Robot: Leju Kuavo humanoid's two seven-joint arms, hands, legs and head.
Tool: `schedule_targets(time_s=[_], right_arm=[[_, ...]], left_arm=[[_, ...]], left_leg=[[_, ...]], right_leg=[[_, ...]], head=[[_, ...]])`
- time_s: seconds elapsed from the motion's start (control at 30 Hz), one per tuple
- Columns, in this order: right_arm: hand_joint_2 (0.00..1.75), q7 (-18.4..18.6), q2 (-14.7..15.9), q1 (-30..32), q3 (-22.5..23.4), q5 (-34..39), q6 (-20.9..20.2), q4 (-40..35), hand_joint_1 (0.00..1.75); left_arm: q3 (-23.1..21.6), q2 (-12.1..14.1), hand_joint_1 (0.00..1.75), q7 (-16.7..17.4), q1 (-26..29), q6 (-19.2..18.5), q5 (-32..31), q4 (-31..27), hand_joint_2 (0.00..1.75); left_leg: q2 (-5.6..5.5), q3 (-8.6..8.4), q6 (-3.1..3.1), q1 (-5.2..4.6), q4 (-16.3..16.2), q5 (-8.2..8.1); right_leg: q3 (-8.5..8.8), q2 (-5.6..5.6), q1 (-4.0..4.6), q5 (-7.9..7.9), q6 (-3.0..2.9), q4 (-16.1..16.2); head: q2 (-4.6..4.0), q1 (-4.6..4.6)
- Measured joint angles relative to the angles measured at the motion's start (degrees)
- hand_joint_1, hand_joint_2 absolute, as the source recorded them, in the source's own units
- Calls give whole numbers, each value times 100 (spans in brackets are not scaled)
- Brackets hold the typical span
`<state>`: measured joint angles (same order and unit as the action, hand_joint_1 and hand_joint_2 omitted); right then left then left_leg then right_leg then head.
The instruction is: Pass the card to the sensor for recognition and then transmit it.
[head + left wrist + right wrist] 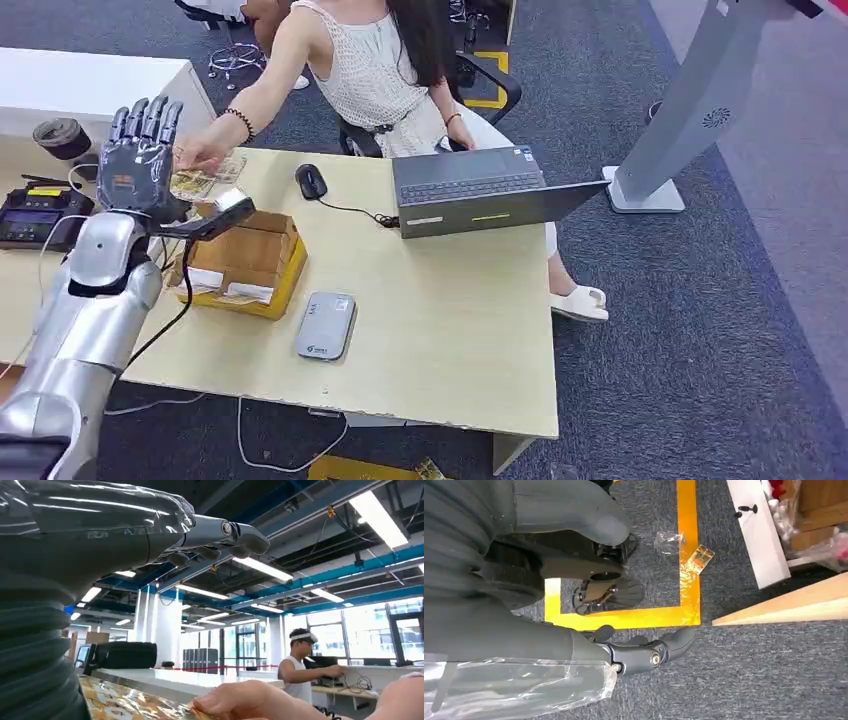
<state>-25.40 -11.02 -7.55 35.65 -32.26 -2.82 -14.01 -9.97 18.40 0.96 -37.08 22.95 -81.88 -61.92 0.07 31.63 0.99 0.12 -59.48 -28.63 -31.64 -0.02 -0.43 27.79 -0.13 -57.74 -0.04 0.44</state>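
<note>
My left hand (138, 160) is raised over the table's far left, its fingers straight and spread upward. A card in a clear sleeve (203, 182) sits at its thumb side. A seated person's hand (200, 153) holds the card's far edge. In the left wrist view the gold-patterned card (125, 705) lies below my left hand (150, 530), whose fingers stretch well away from it, and the person's fingers (250, 700) press on it. The grey card sensor (325, 325) lies flat on the table, nearer me. My right hand (549, 635) hangs over the carpet, holding nothing.
An open cardboard box with a yellow rim (245, 265) stands just to the right of my left forearm. A laptop (470, 190) and a black mouse (311, 180) are at the far side. A black device (35, 215) sits at the left. Yellow floor tape (686, 555) lies below the right hand.
</note>
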Motion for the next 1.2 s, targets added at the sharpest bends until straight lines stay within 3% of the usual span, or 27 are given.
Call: schedule_targets(time_s=[0.03, 0.07, 0.73, 0.87, 1.2], right_arm=[[175, 0, -2, -1, -2, 0, 0, 2, 0], [175, 0, -2, -1, -2, 0, 0, 2, 0], [175, 2, -7, -1, -35, 11, 68, 42, 0], [175, -4, -9, -1, -37, 20, 81, 44, 0], [175, -28, -22, 36, -37, 125, 103, 46, 0]], left_arm=[[0, 0, 0, 0, -13, 0, 0, 19, 175], [0, 0, 175, 0, -21, 0, 0, 33, 175], [-111, 41, 175, -120, -41, -37, 170, 186, 175], [-114, 26, 175, -146, -6, 167, 236, 192, 175], [-306, -378, 175, -250, 1028, 470, 251, -772, 175]], left_leg=[[0, 0, 0, 0, 0, 0], [0, 0, 0, 0, 0, 0], [2, 1, 0, 0, -1, 0], [2, 0, 0, 0, -1, 0], [7, 7, 0, -2, -2, -1]], right_leg=[[0, 0, 0, 0, 0, 0], [0, 0, 0, 0, 0, 0], [-1, 4, 2, -1, -1, 0], [-1, 4, 2, -1, -1, 0], [-8, 8, 0, -2, 1, 4]], head=[[0, 0], [0, 0], [0, 0], [0, 0], [0, 0]])
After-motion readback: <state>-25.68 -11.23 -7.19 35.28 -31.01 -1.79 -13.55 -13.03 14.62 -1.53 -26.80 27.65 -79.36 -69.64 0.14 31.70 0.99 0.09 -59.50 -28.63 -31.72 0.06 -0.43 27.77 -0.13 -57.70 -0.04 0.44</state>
